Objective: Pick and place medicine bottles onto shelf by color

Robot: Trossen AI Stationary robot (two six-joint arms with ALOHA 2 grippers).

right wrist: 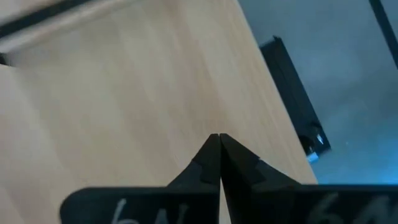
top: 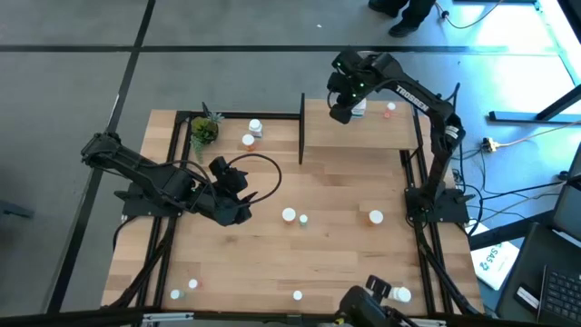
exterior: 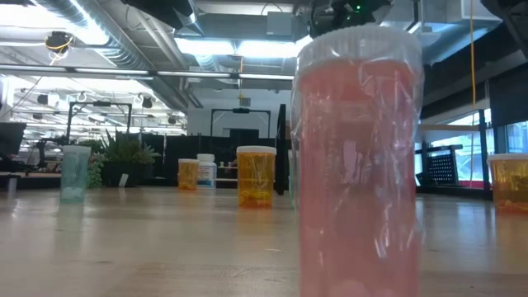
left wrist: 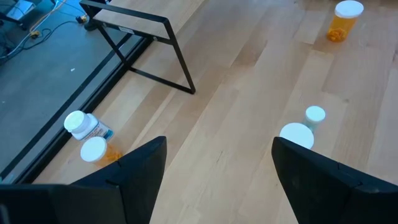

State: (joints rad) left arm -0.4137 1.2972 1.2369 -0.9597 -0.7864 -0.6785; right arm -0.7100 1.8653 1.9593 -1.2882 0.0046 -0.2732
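Note:
The shelf [top: 381, 134], a light-wood board on a black frame, stands at the table's far right. On it stand a white bottle [top: 359, 109] and a pinkish bottle [top: 390, 109]. My right gripper [right wrist: 217, 138] is shut with nothing between its fingers. It hangs over the shelf's far left part [top: 340, 113], beside the white bottle. My left gripper [left wrist: 217, 155] is open over the table's middle left [top: 243, 198], with nothing between its fingers. In front of it a white-capped bottle [left wrist: 297, 134] and a small green one [top: 303, 219] stand on the table.
An orange bottle [top: 375, 216] stands right of centre. A white bottle [top: 255, 126] and an orange one [top: 248, 139] stand near a potted plant [top: 204, 130] at the far left. More bottles [top: 297, 294] stand along the near edge, among them a pink one [exterior: 359, 165] right before the low camera.

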